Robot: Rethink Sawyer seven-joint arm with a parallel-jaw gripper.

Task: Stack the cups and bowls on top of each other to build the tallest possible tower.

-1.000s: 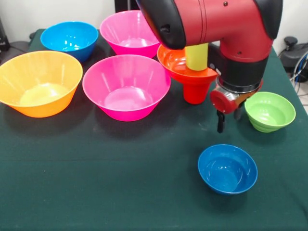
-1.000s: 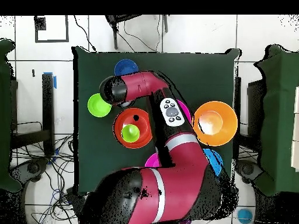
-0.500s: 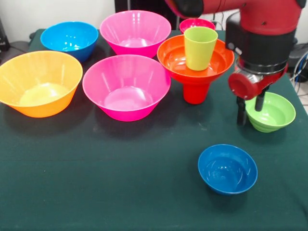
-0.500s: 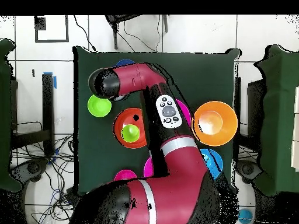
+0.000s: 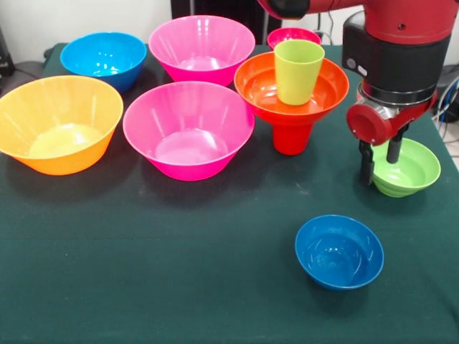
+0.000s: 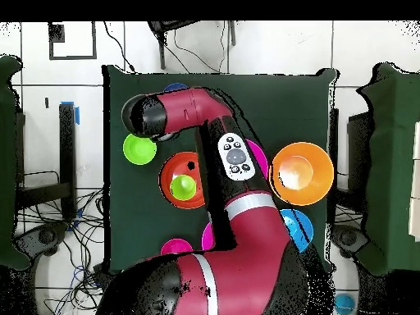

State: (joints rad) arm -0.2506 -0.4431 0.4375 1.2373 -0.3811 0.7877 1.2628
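Observation:
The tower stands right of centre in the front view: a red cup (image 5: 290, 138) upright as base, the wide red-orange bowl (image 5: 259, 87) on it, and the lime-green cup (image 5: 297, 70) upright in the bowl. It also shows in the overhead view (image 6: 183, 187). My gripper (image 5: 381, 159) is open and well above the table, near the small green bowl (image 5: 410, 168). In the front view one finger (image 5: 369, 169) is outside its left rim, the other over its inside. The small blue bowl (image 5: 338, 251) sits in front. A small pink bowl (image 5: 292, 34) stands behind the tower.
Two big pink bowls (image 5: 188, 129) (image 5: 195, 49), the yellow-orange bowl (image 5: 59, 123) and the mid-sized blue bowl (image 5: 104, 59) fill the left half. In the overhead view the arm (image 6: 238, 164) covers much of the table, and the green bowl (image 6: 139, 149) lies beside its wrist.
The gripper has moved from beside the tower to near the small green bowl and come higher. The arm's upper part no longer covers the tower.

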